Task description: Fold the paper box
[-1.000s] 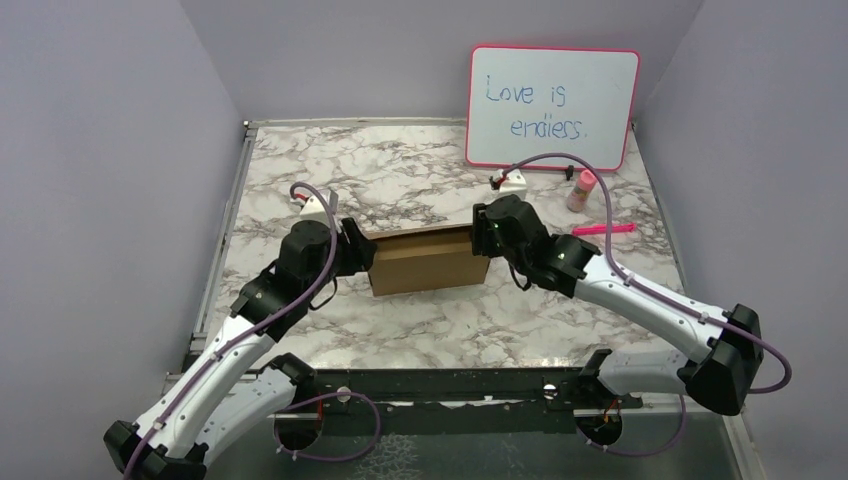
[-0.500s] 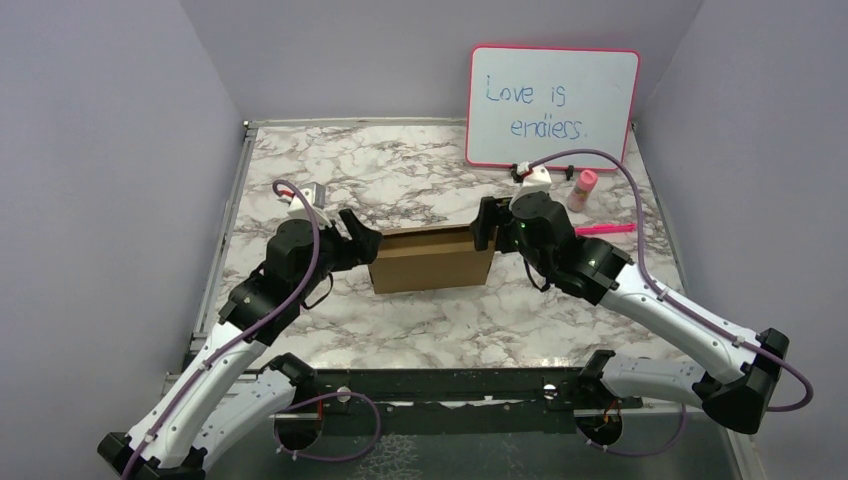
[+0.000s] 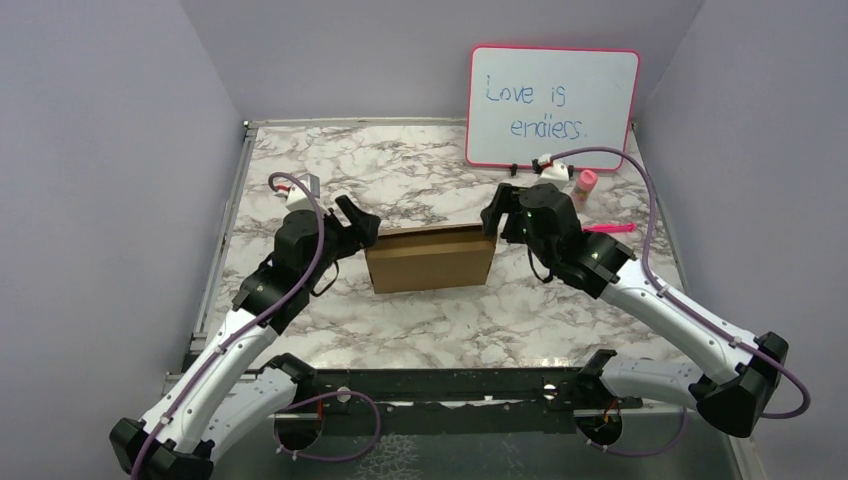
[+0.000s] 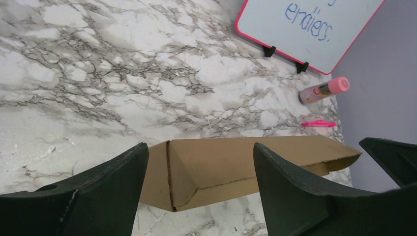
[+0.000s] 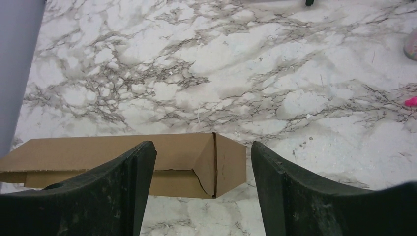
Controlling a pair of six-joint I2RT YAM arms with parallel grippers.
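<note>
The paper box (image 3: 430,258) is plain brown cardboard, folded into a shallow box with its top still open, lying on the marble table. My left gripper (image 3: 358,220) hovers open just above and behind its left end, touching nothing. In the left wrist view the box (image 4: 236,164) lies below and beyond the spread fingers (image 4: 290,191) of the left gripper (image 4: 200,189). My right gripper (image 3: 497,212) hangs open above the box's right end. In the right wrist view the box's end (image 5: 187,164) shows between the wide-apart fingers (image 5: 123,191) of the right gripper (image 5: 202,189), free of them.
A pink-framed whiteboard (image 3: 552,108) with blue writing stands at the back right. A pink-capped bottle (image 3: 584,187) and a pink pen (image 3: 606,228) lie right of the box. A metal rail (image 3: 222,240) borders the table's left edge.
Both grippers have let go of the box's ends, opened wide and lifted back and away from it. The box has settled on the table, in the same place.
</note>
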